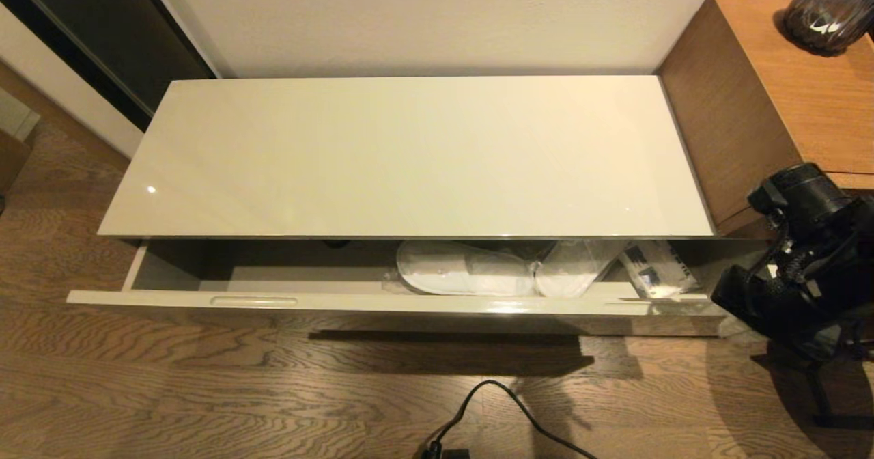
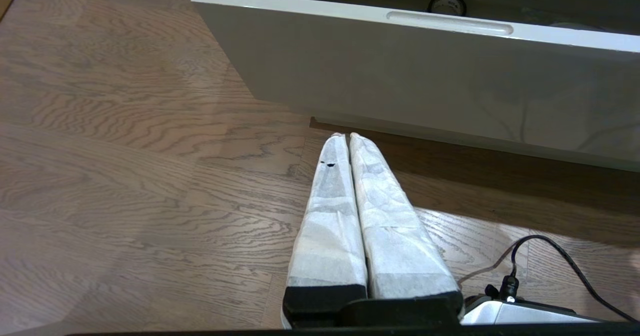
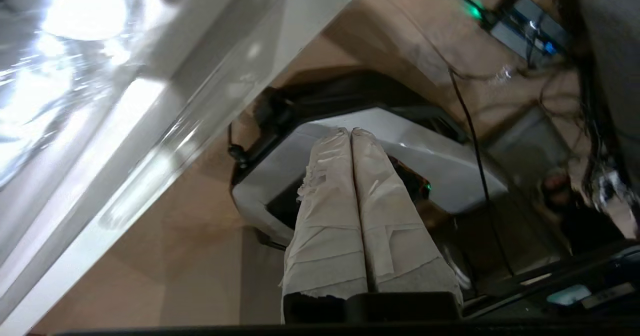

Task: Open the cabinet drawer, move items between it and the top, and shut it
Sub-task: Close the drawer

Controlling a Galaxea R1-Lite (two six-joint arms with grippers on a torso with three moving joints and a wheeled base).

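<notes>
The cabinet drawer (image 1: 423,303) stands pulled open beneath the bare top (image 1: 410,151), holding plastic-wrapped slippers (image 1: 471,272) and a black tape roll (image 2: 446,4). The left gripper (image 2: 347,137) hangs above the floor before it, its jaws pressed together. The right gripper (image 3: 350,132), also closed and empty, sits at the drawer's right end.

The wide, shallow glossy cream-beige cabinet drawer (image 1: 382,303) stands pulled open beneath the long glossy cream-white top (image 1: 410,155). Inside, toward its right half, lies the pair of white flat slippers in clear plastic (image 1: 502,272). The small black ring-shaped tape roll (image 2: 446,3) sits farther back.
</notes>
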